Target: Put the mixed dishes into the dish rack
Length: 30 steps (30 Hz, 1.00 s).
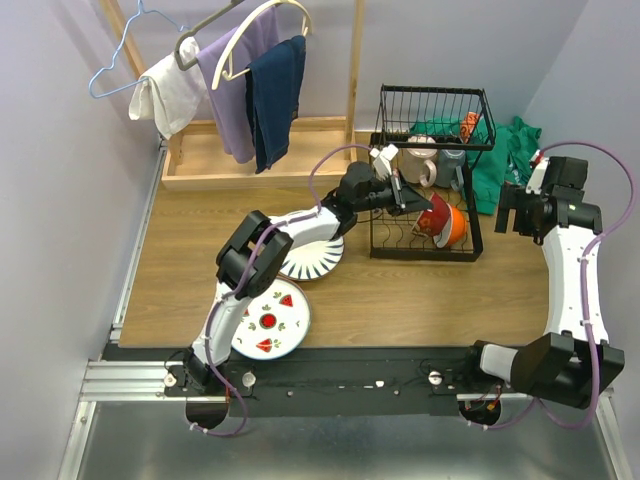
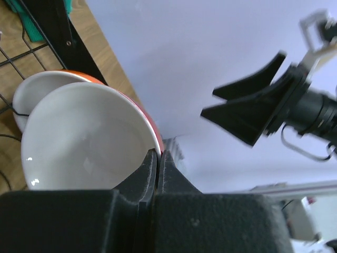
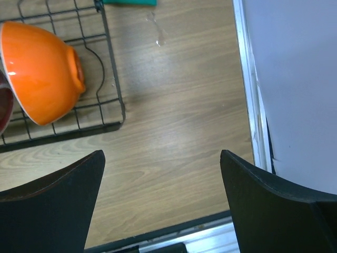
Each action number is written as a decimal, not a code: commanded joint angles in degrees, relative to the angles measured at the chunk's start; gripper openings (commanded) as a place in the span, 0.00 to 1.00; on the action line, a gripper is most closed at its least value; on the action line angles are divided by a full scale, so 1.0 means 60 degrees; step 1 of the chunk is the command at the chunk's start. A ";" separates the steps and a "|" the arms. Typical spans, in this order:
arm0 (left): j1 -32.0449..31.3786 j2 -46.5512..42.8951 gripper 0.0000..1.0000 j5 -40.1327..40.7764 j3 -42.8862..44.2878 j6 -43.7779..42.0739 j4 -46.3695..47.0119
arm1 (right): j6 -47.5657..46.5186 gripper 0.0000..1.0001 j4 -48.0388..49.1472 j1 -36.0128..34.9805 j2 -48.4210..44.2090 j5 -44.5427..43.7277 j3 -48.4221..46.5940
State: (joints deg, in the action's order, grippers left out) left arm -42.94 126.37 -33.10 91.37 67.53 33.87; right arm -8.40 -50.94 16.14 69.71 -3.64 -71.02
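Note:
The black wire dish rack [image 1: 431, 172] stands at the back right. My left gripper [image 1: 406, 197] reaches into its lower tier, shut on the rim of the red bowl [image 1: 433, 212]. In the left wrist view the fingers [image 2: 158, 156] pinch that rim, and the bowl's white inside [image 2: 84, 137] faces the camera. The orange bowl [image 1: 453, 228] lies on its side just right of it in the rack [image 3: 45, 71]. A pale mug [image 1: 427, 170] sits deeper in the rack. The blue-striped plate [image 1: 314, 260] and the fruit plate [image 1: 270, 320] lie on the table. My right gripper [image 3: 163, 174] is open and empty, right of the rack [image 1: 514, 210].
A wooden clothes stand [image 1: 262, 150] with hangers and hanging clothes fills the back left. A green cloth [image 1: 500, 160] lies behind and right of the rack. Walls close in on both sides. A metal rail [image 1: 135, 250] runs along the table's left edge.

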 commanded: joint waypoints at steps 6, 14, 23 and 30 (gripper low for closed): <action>0.0081 0.0779 0.00 0.2161 0.0167 0.3025 0.2281 | -0.0327 0.96 -0.0709 0.0064 0.0948 -0.1019 -0.1169; -0.0153 0.1337 0.00 0.2734 0.0124 0.4067 0.1651 | -0.0460 0.96 -0.0812 0.0064 0.1564 -0.1078 -0.1668; -0.0402 0.0767 0.00 0.3012 -0.1133 0.4976 0.0347 | -0.0357 0.95 -0.0695 0.0064 0.1506 -0.0786 -0.1332; -0.0402 0.0458 0.00 0.3217 -0.1796 0.5093 -0.0326 | -0.0182 0.95 -0.0446 0.0064 0.1375 -0.0492 -0.1024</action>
State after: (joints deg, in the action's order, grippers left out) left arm -44.47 130.21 -14.79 83.11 97.03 39.03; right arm -10.46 -54.06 16.14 79.07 -8.14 -78.72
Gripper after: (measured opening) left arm 0.012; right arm 0.957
